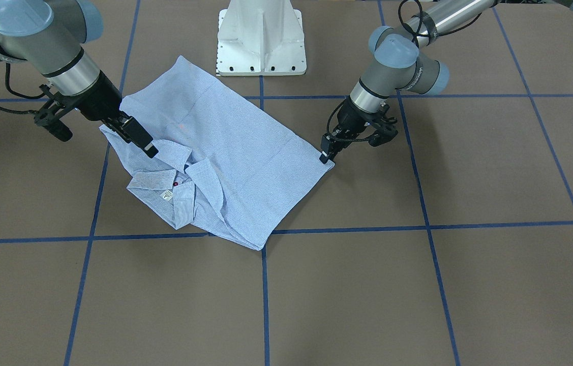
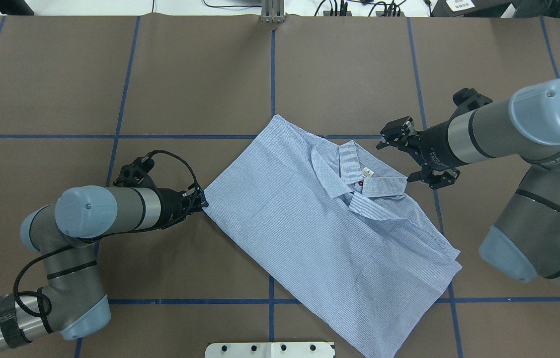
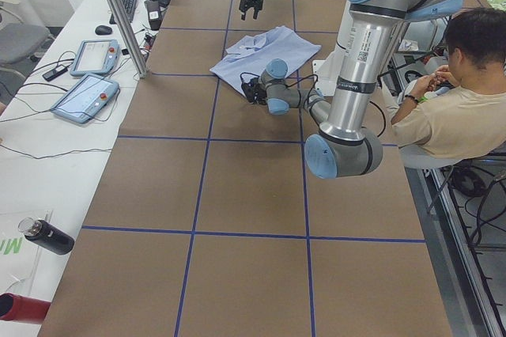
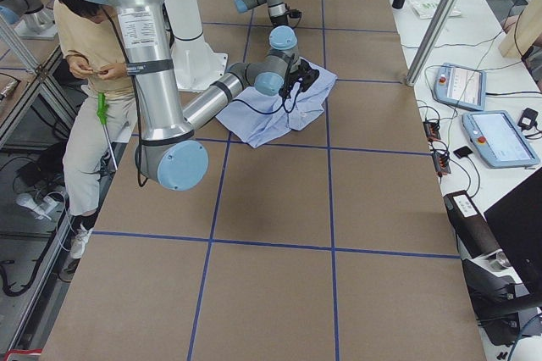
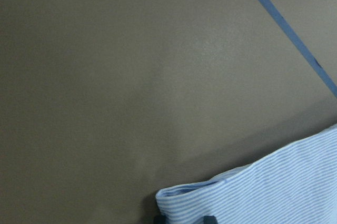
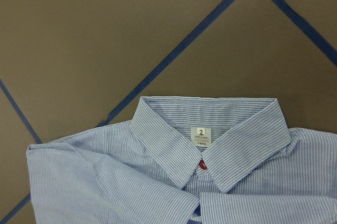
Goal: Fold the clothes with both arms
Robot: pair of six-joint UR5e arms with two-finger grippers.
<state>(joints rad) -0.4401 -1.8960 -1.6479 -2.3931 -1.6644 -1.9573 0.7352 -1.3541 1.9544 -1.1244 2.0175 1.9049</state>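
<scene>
Left claw is still closing on a corner of the shirt, left of centre in the overhead view, low against the brown tabletop. Right claw gapes wide, gripping nothing, poised just beside the collar, right of centre. Shirt sprawls diagonally across the middle, partly folded, collar up, white neck label and a red button showing, blue tape lines crossing beneath.
</scene>
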